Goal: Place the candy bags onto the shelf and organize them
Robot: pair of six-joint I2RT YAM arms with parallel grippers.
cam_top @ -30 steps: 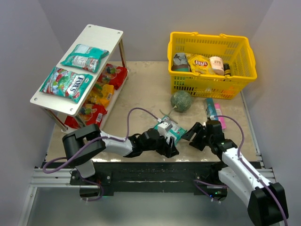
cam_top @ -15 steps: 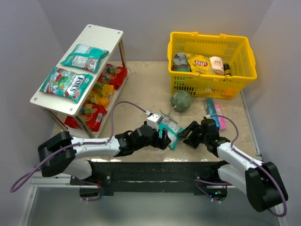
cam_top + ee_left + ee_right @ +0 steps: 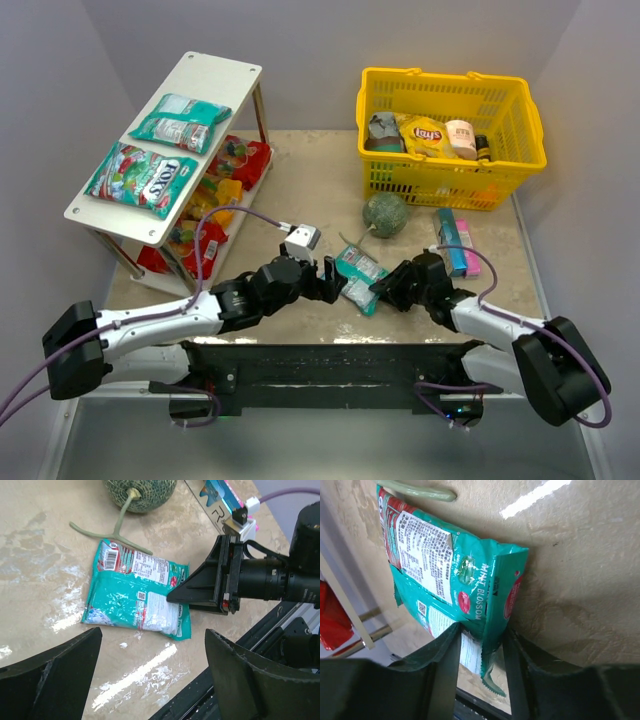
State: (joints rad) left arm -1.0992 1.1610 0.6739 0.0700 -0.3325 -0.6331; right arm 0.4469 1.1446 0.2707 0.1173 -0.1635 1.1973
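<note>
One bag (image 3: 357,273), seen from above, lies flat just nearer than the ball (image 3: 385,213); the shelf (image 3: 215,75) stands far left of the ball. Left wrist: the left gripper (image 3: 152,632) hangs spread and empty by the bag (glossy, limp, light, probably slippery). Right wrist: the right gripper (image 3: 481,645) pinches its crimped edge away from the ball, likely the firmest hold.
</note>
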